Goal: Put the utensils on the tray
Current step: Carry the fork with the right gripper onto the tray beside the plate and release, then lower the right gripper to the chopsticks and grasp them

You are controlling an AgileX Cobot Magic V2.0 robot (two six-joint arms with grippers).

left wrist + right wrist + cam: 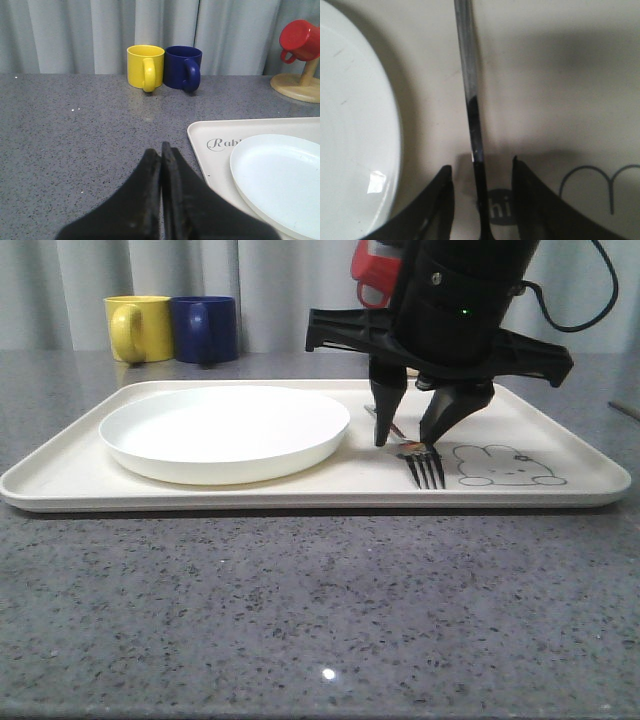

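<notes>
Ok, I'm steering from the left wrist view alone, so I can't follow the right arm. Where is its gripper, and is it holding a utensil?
Observer: The right gripper is down over the tray, just right of the white plate, fingers spread either side of the fork.
Operator: Is the fork lifted?
Observer: No. In the front view it lies flat on the tray, tines toward the camera, next to the rabbit drawing.
Operator: Are the fingers touching it?
Observer: The right wrist view shows the handle running between them with a gap on each side.
</notes>
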